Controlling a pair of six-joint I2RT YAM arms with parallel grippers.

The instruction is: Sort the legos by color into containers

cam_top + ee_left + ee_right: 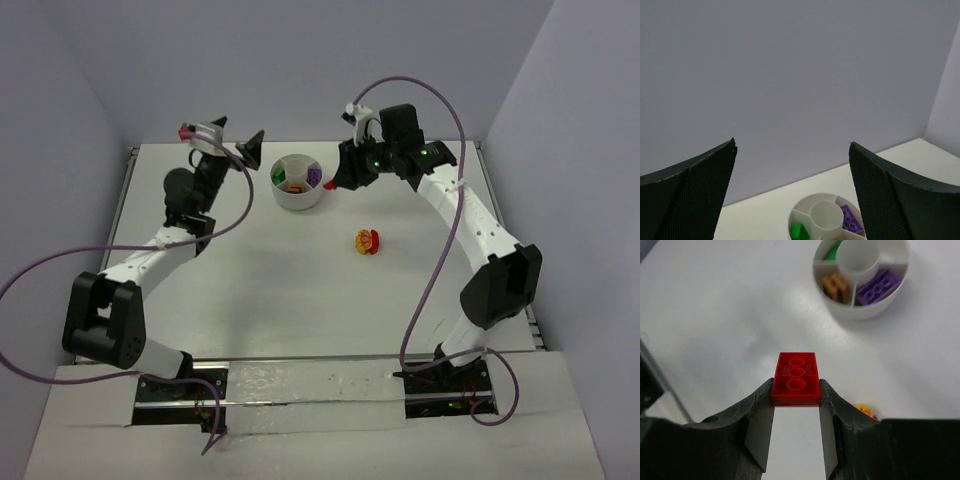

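Observation:
The white bowl point(298, 183) stands at the back centre of the table. It holds a green brick point(278, 175), an orange-brown brick point(295, 186) and a purple brick point(314, 176) in separate wedge sections. My right gripper point(796, 390) is shut on a red brick point(796, 378), held above the table just right of the bowl; the brick also shows in the top view point(329, 185). A yellow-and-red piece point(367, 240) lies on the table in front of the bowl. My left gripper point(232, 139) is open and empty, raised left of the bowl point(826, 218).
Grey walls enclose the table on the left, back and right. The table's left edge has a metal rail point(120, 200). The right arm's cable point(440, 250) hangs over the right side of the table.

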